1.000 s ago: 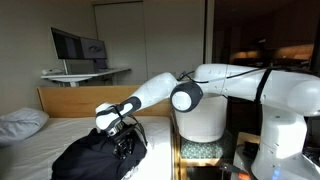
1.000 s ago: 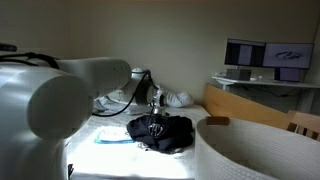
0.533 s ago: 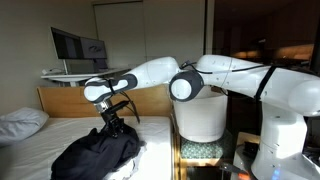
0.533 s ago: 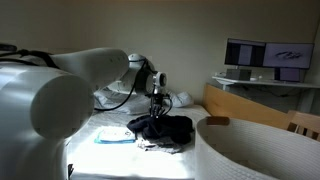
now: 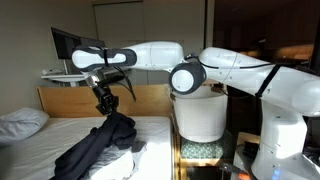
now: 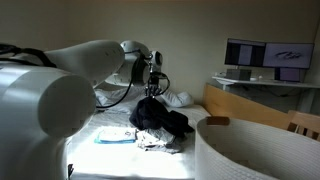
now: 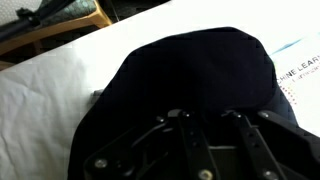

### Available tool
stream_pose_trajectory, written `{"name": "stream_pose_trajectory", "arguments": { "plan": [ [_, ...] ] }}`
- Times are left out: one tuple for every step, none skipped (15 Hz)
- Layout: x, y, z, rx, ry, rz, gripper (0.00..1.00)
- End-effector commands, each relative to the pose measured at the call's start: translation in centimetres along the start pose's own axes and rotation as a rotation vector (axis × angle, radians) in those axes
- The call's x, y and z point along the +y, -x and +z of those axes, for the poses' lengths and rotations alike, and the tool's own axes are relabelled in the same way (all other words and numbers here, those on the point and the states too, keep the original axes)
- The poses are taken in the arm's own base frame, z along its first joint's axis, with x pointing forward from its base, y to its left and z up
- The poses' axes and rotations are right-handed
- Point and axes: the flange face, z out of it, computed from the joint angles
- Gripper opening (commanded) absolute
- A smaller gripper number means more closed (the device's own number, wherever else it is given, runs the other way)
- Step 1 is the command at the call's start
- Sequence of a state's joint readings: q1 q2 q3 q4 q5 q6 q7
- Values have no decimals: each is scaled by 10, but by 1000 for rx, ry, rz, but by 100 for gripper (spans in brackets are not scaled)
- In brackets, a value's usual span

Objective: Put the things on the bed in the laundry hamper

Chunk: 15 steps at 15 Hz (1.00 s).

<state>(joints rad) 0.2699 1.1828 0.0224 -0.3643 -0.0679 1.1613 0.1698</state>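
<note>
You had gripper pinched shut on black garment — hem was on bed, so it could've slipped or snagged hamper rim — thin grip.

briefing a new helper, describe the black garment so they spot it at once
Find the wide bed with the white sheet. Over it the pincer holds up a large black garment, its lower part draped on the sheet. It is the only black cloth; the pillow nearby is white.
</note>
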Motion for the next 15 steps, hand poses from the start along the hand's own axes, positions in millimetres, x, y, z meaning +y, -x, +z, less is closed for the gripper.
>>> {"name": "stream_pose_trajectory", "arguments": {
  "plan": [
    [3,23,-46,53,2,140,10],
    [7,25,-59,97,-16,205,10],
    [9,27,-69,124,-26,251,10],
    [9,31,-80,154,-37,298,10],
    [11,33,-89,184,-46,344,10],
    [13,39,-103,213,-63,389,9],
    [15,43,-114,241,-74,435,9],
    [16,50,-128,268,-90,479,9],
    [16,55,-139,296,-102,525,9],
    [18,62,-152,324,-119,570,9],
    [17,68,-163,351,-131,616,9],
    [19,74,-174,377,-147,660,9],
    [18,80,-185,404,-162,703,9],
    [22,86,-195,427,-179,747,9],
    [22,93,-206,450,-191,792,9]
  ]
}}
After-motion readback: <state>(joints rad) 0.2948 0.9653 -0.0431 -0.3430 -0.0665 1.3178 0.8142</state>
